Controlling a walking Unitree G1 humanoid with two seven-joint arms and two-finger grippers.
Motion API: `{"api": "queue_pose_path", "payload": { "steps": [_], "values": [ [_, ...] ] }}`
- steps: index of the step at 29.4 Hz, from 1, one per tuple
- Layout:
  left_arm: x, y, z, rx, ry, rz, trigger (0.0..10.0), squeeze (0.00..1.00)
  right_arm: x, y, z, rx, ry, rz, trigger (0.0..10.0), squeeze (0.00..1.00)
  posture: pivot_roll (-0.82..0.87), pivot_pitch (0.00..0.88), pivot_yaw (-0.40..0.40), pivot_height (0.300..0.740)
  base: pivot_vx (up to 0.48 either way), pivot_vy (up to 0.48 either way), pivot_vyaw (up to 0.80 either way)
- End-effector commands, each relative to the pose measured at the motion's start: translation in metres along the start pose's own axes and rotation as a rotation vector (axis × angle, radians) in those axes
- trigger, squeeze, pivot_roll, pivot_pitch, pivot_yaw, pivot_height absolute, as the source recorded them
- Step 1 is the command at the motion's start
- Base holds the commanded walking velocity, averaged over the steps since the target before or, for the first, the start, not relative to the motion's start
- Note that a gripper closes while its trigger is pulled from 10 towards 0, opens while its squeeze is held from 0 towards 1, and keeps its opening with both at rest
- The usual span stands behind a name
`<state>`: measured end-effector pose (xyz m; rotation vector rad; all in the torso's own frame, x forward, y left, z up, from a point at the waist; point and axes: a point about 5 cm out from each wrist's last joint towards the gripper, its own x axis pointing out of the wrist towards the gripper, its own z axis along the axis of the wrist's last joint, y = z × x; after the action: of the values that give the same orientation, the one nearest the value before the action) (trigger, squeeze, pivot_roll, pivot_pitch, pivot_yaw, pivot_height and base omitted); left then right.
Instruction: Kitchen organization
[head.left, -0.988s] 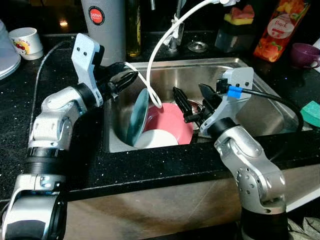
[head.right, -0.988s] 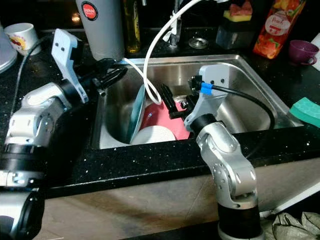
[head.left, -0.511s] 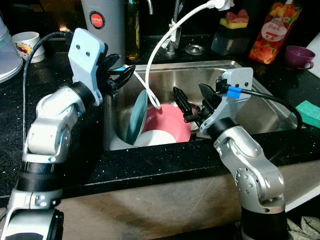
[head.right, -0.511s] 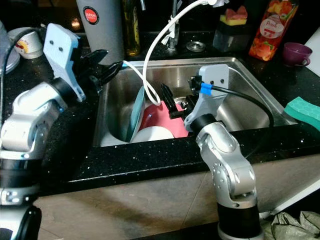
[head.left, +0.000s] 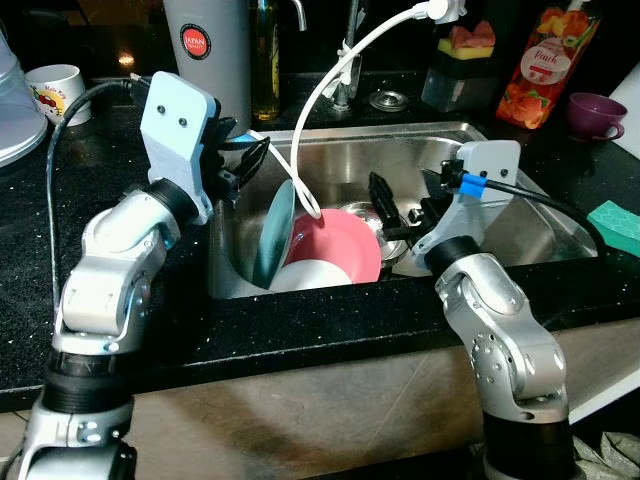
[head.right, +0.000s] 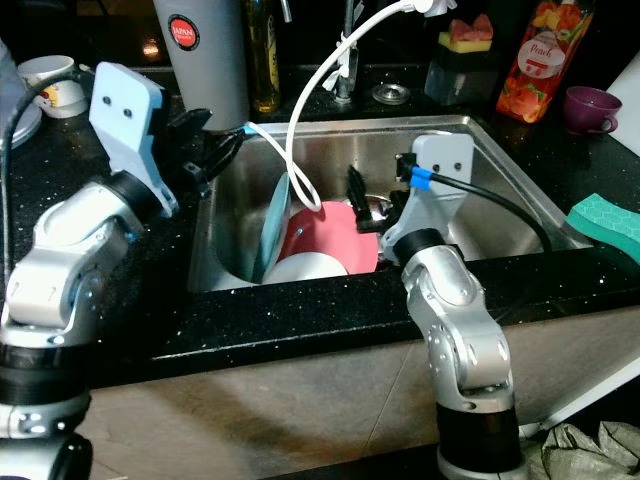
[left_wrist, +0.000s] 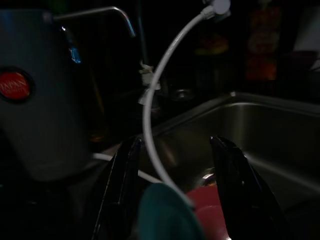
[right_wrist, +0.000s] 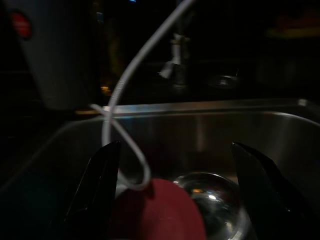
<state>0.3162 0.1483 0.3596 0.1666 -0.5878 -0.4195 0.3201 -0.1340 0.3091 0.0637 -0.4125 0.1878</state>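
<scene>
You had the round pink plate (head.left: 335, 245) leaning in the stainless steel sink (head.left: 510, 225), at the centre of the head views, with a teal plate (head.left: 274, 232) standing on edge against its left side and a white dish (head.left: 312, 276) lying in front, toward the lower edge. A shiny metal bowl (right_wrist: 212, 200) sat just behind the pink plate. A white flexible hose (head.left: 335, 75) curved down from the top of the frame and looped over the teal plate's rim.

Your right gripper (head.left: 405, 205) hung inside the sink just right of the pink plate, its two black fingers spread apart and holding nothing. Your left gripper (head.left: 245, 160) was at the sink's upper-left corner, above the teal plate, fingers (left_wrist: 122, 185) likewise parted and empty.

Around the sink lay the black speckled countertop (head.left: 300, 335). A grey cylindrical flask with a red label (head.left: 205, 50) stood at the upper left, a white mug (head.left: 55, 90) further left. At the upper right were an orange pump bottle (head.left: 545, 60), a purple cup (head.left: 598, 112) and, at the right edge, a green sponge (head.left: 618, 222).
</scene>
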Motion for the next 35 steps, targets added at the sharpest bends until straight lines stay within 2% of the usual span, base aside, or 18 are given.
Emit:
{"api": "queue_pose_path", "payload": {
  "steps": [1,3,13,16,20,35],
  "values": [
    [-0.004,-0.001,0.001,-0.023,0.001,0.011,10.0,0.00,-0.002,-0.006,-0.003,-0.011,-0.003,-0.041,10.0,0.00,0.09,0.213,-0.032,0.740,0.000,0.000,0.00],
    [-0.006,-0.004,-0.002,-0.048,0.010,0.026,10.0,0.00,-0.002,-0.010,-0.005,-0.015,0.001,-0.074,10.0,0.00,0.09,0.207,-0.036,0.740,0.000,0.000,0.00],
    [-0.010,-0.010,-0.001,0.023,-0.002,0.064,10.0,0.00,-0.002,-0.014,-0.003,-0.050,-0.033,-0.110,10.0,0.00,0.08,0.185,-0.035,0.740,0.000,0.000,0.00],
    [-0.013,-0.013,-0.001,0.070,-0.008,0.103,10.0,0.00,-0.003,-0.012,-0.003,-0.066,-0.043,-0.095,10.0,0.00,0.08,0.175,-0.034,0.740,0.000,0.000,0.00],
    [-0.014,-0.011,-0.002,0.103,-0.009,0.131,10.0,0.00,-0.003,-0.011,-0.003,-0.074,-0.050,-0.080,10.0,0.00,0.08,0.168,-0.037,0.740,0.000,0.000,0.00],
    [-0.014,0.001,-0.012,0.131,0.008,0.208,10.0,0.00,-0.001,-0.008,0.000,-0.109,-0.079,-0.045,10.0,0.00,0.08,0.158,-0.033,0.740,0.000,0.000,0.00]
  ]
}}
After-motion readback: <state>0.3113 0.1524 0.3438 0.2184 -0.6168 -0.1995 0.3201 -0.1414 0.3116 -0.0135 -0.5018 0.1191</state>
